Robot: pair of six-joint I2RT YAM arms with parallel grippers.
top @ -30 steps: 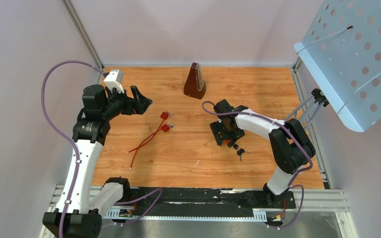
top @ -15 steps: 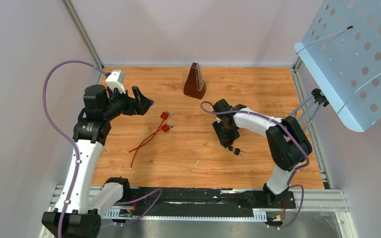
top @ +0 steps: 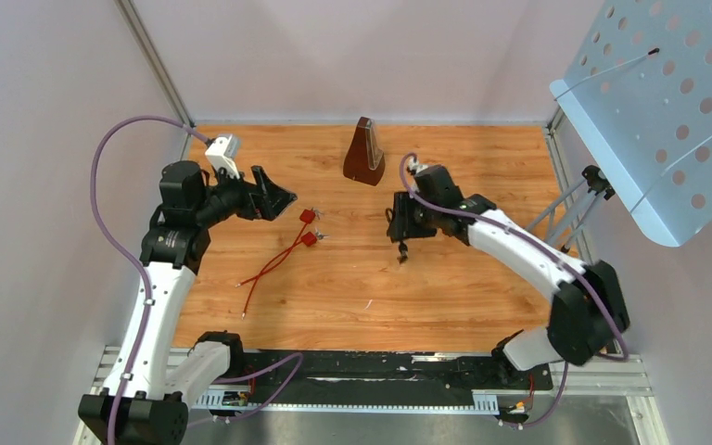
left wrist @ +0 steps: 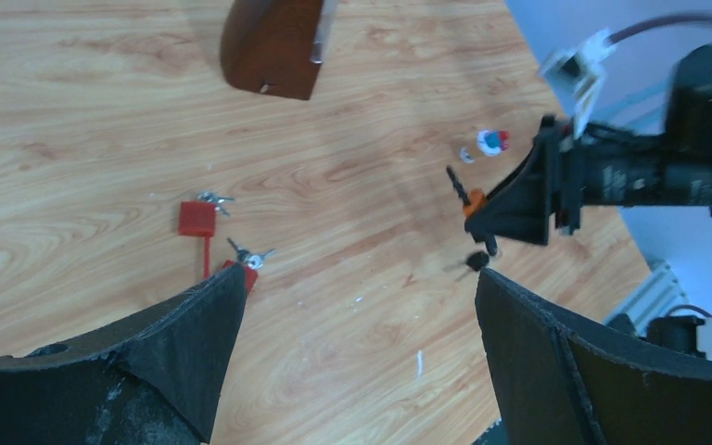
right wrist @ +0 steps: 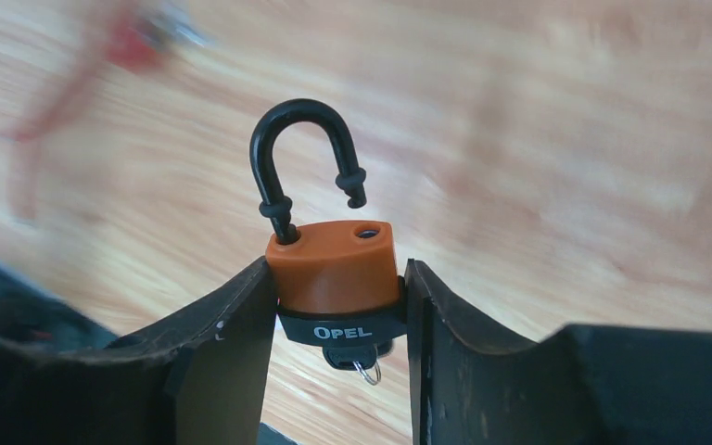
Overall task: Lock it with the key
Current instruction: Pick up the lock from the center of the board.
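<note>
Padlock with an orange body, a black band marked OPEL and a black hooked shackle (right wrist: 334,264) sits clamped between the two fingers of the right end effector (right wrist: 336,283). The fingers press on its two flanks and stand about half apart. The shackle (right wrist: 301,153) rises beyond the fingertips and is open. One leg is seated in the body, and the free end hangs just above its hole. Below the lock, deeper between the fingers, a dark-headed key with a small wire ring (right wrist: 357,357) hangs from the underside. In the top view this end effector holds the lock above the wooden surface (top: 482,158), with the key dangling beneath it.

The left end effector (left wrist: 360,278) is spread as wide as it goes and holds nothing. It hovers over the surface, well apart from the lock. Ahead of its fingers and below them lie two small red blocks on thin red cords (top: 308,227), with small metal keys beside them. Farther ahead of it stands a dark brown pyramid-shaped metronome (top: 364,153). The right end effector lies across from it, beyond the red blocks.
</note>
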